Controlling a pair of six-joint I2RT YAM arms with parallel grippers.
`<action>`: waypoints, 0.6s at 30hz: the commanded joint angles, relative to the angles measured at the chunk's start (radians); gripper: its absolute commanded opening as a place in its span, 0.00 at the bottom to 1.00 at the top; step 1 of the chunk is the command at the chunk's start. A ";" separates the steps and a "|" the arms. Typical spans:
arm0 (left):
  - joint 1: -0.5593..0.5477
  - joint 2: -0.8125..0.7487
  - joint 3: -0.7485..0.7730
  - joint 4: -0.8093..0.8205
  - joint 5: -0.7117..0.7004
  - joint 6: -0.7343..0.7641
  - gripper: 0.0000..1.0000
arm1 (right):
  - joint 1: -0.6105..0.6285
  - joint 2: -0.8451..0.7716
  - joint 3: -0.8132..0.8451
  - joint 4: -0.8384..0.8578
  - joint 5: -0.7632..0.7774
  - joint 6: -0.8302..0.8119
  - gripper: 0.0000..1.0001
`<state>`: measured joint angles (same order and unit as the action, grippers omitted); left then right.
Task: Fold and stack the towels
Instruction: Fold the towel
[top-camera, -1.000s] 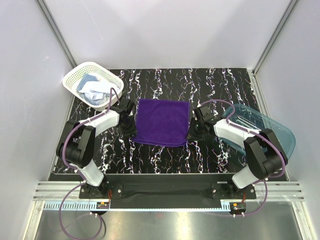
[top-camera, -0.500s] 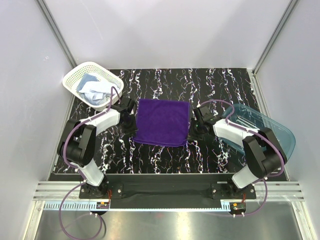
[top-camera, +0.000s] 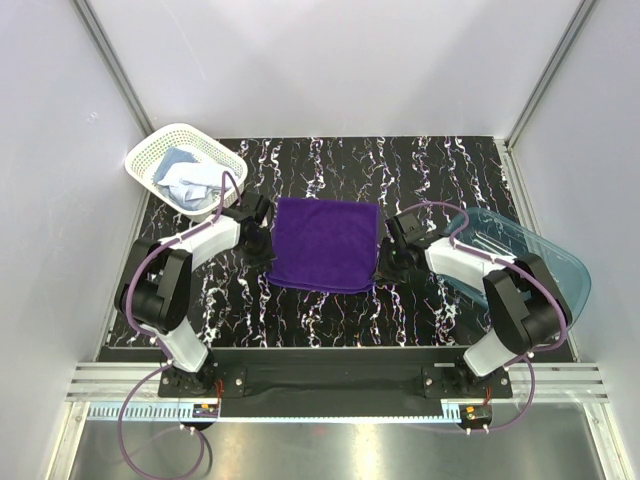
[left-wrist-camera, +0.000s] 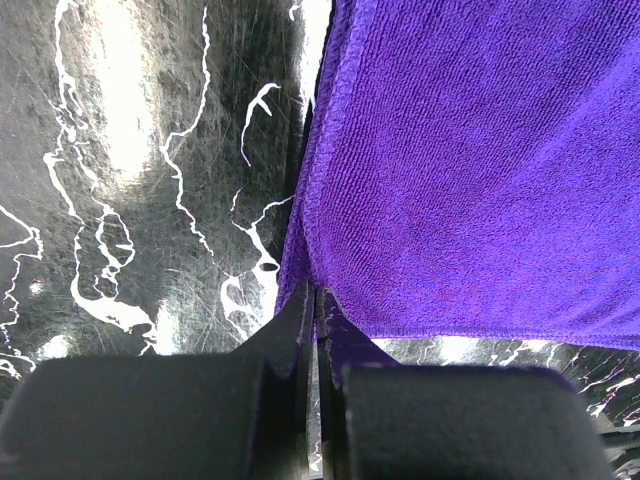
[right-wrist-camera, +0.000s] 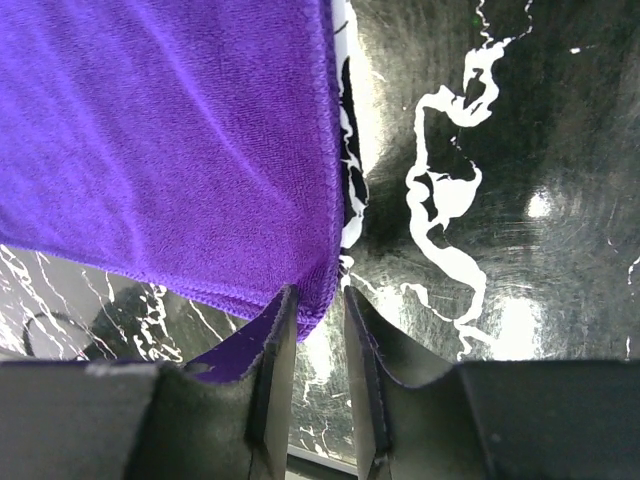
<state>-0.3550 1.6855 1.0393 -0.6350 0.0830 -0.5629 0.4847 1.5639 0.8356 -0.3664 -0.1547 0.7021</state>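
L gripper (left-wrist-camera: 313, 293) was closed on purple towel (left-wrist-camera: 480, 170) near corner, prob. to lift for fold; R gripper (right-wrist-camera: 316, 295) jaws stood parted around other corner.

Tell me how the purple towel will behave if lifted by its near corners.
The purple towel probably floppy: it lies flat, hugging the table, so its middle would likely sag. Plush pile suggests it grips well rather than slipping.

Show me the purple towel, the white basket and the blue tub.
purple towel (top-camera: 325, 243), top view, cloth's middle.
white basket (top-camera: 152, 139), top view, far-left rim.
blue tub (top-camera: 558, 258), top view, right wall.
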 joint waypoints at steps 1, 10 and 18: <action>-0.004 0.003 0.022 0.012 0.014 -0.011 0.00 | 0.011 0.012 0.013 0.001 0.026 0.028 0.32; -0.009 0.003 0.019 0.017 0.012 -0.015 0.00 | 0.014 0.007 0.017 0.027 0.046 0.042 0.08; -0.009 -0.052 0.139 -0.139 -0.048 0.001 0.00 | 0.017 -0.050 0.111 -0.062 0.001 0.005 0.00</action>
<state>-0.3592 1.6852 1.1133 -0.7174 0.0689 -0.5694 0.4866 1.5776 0.9001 -0.4026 -0.1436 0.7189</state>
